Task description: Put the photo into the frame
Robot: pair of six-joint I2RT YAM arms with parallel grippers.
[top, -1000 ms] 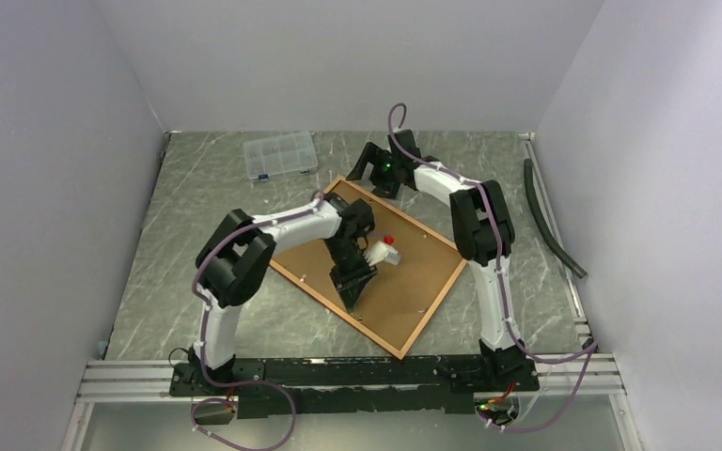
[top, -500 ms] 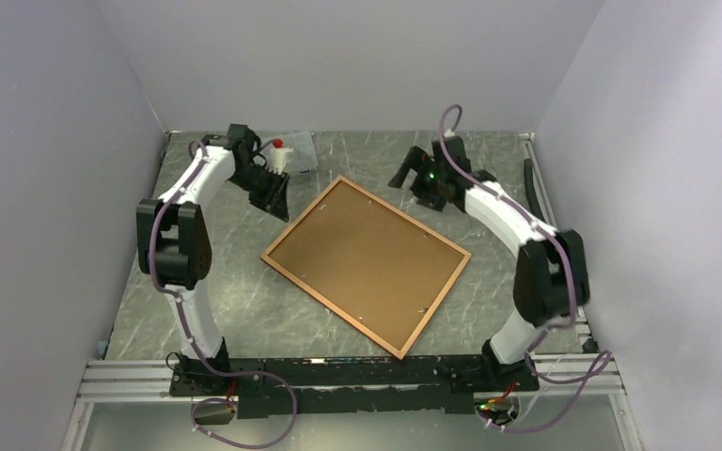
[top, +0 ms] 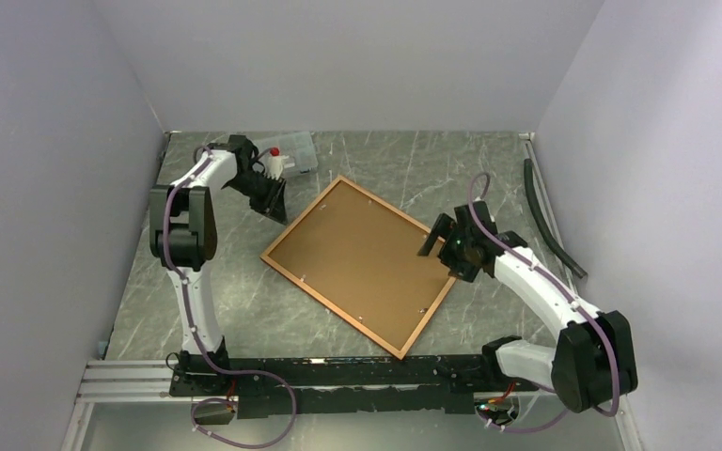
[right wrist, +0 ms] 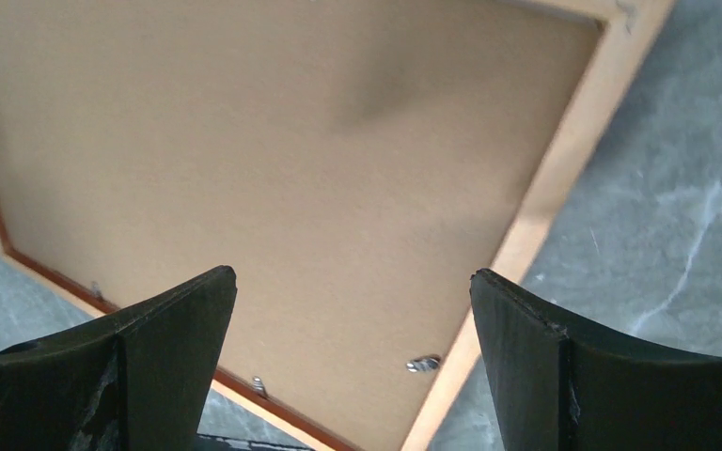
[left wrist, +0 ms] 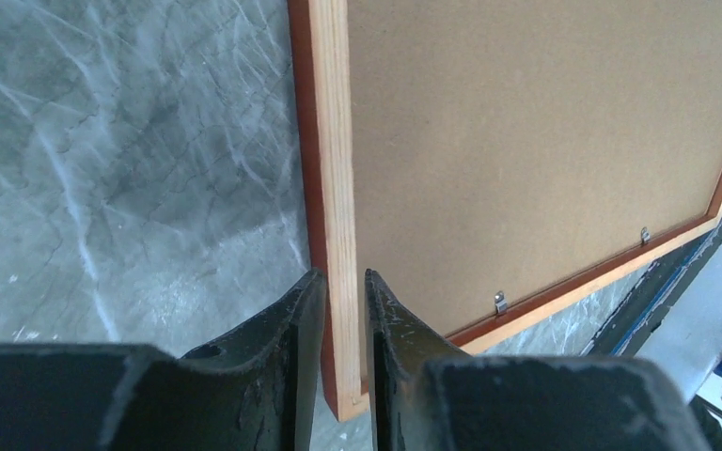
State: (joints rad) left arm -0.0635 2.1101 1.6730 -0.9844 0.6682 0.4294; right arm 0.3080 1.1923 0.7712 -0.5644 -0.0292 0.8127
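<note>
Top external shows the frame (top: pixel 334 308) lying back-up; right gripper (top: pixel 435 237), jaws wide, hangs over its right corner, nearer than left gripper (top: pixel 275 211), narrowed and empty, beside the far-left edge.

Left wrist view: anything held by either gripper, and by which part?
Cannot be told for the left gripper: its fingers flank the frame's border rail near a corner, contact unclear. The right gripper is open, holding nothing.

No readable text, labels, brands, numbers or signs on the frame (left wrist: pixel 331 188), backing board (top: pixel 367 258) or table (top: pixel 244 315).
</note>
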